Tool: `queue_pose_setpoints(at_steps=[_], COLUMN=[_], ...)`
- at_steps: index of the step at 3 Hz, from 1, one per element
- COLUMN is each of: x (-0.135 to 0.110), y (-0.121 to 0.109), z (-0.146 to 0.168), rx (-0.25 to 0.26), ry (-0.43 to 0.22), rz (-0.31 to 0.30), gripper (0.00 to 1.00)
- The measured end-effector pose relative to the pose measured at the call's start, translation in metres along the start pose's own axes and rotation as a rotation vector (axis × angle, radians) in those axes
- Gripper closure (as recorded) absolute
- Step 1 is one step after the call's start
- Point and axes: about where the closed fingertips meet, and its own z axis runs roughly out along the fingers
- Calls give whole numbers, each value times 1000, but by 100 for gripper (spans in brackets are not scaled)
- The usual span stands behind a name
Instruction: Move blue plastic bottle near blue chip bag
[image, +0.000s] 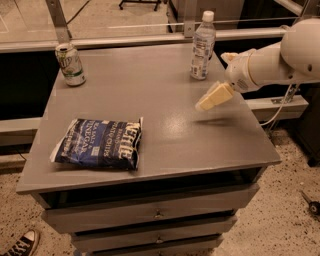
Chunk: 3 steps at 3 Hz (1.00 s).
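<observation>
The blue plastic bottle (202, 46), clear with a white cap and a white-and-blue label, stands upright at the far right of the grey cabinet top (165, 130). The blue chip bag (100, 143), dark blue with white lettering, lies flat at the front left. My gripper (209, 100) hangs over the right side of the top, in front of and slightly right of the bottle, apart from it. It holds nothing.
A green-and-white soda can (70, 64) stands at the far left corner. A metal rail (125, 41) and glass panels run behind the cabinet. Drawers (155, 215) face the front. A shoe (20, 244) shows at the bottom left on the floor.
</observation>
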Motion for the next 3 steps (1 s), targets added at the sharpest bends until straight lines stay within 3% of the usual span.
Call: queue_pose_setpoints(at_steps=[1, 2, 3], x=[-2, -2, -15], y=[-56, -82, -100], z=[23, 33, 46], rx=[98, 126, 118], ry=[-103, -174, -281], rz=[90, 158, 222], gripper=[0, 0, 0])
